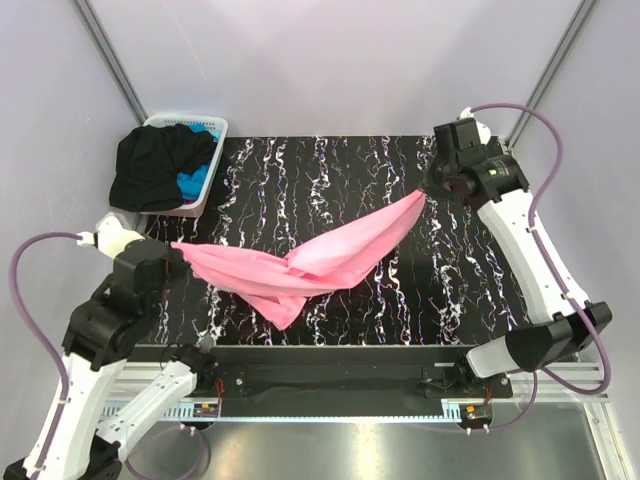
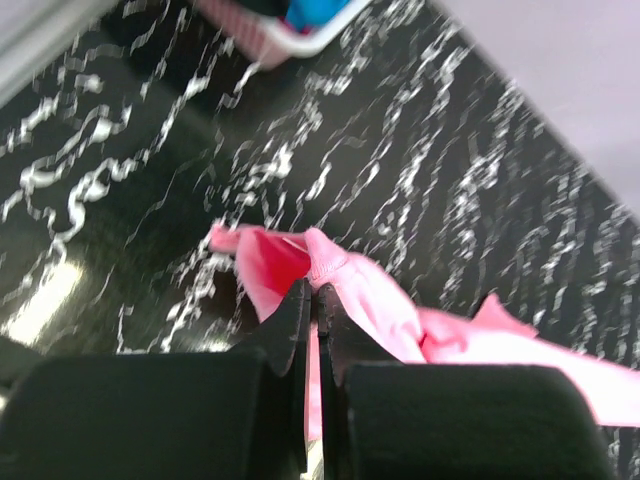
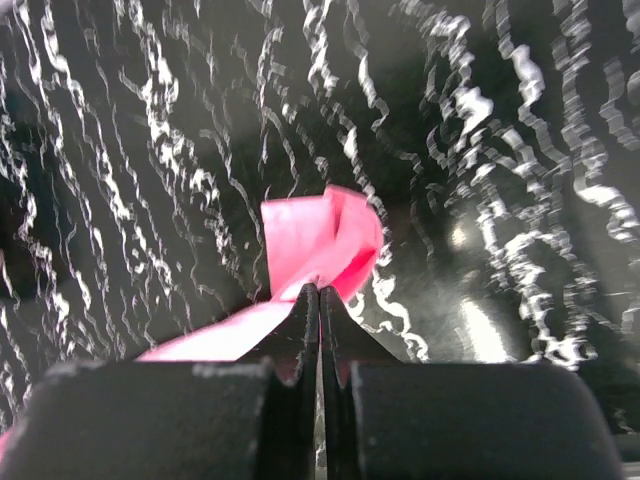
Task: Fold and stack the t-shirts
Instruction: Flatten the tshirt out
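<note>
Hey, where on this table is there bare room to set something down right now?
Two bare patches: the far strip of the table between the basket and the right tool, and the near right area between the pink t-shirt and the right arm. The middle is crowded: the shirt stretches across to the left tool.
</note>
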Robot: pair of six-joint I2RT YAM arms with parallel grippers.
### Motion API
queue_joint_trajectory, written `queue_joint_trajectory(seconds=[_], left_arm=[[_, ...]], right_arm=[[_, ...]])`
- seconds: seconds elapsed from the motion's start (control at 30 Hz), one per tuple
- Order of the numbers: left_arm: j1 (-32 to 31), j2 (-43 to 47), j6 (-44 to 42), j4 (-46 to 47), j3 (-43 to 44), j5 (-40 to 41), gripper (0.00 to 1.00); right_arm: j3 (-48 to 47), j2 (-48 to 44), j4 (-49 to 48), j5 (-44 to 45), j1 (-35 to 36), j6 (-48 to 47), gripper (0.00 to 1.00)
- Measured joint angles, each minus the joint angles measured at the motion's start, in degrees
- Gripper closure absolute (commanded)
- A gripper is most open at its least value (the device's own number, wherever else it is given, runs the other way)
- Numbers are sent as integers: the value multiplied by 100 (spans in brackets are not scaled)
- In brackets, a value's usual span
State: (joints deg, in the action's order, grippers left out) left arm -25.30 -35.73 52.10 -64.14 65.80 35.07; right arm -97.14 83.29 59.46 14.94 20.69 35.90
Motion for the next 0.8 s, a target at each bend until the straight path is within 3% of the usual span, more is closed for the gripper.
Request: queue_joint_trajectory(seconds=[0.4, 0.8], left_arm=[[0, 240, -1314, 1231, 334, -225, 100], [0, 374, -2192, 1729, 1403, -678, 100]], right_arm=[[-1150, -560, 299, 745, 0, -610, 100], [-1193, -1563, -166, 933, 0, -1187, 100]])
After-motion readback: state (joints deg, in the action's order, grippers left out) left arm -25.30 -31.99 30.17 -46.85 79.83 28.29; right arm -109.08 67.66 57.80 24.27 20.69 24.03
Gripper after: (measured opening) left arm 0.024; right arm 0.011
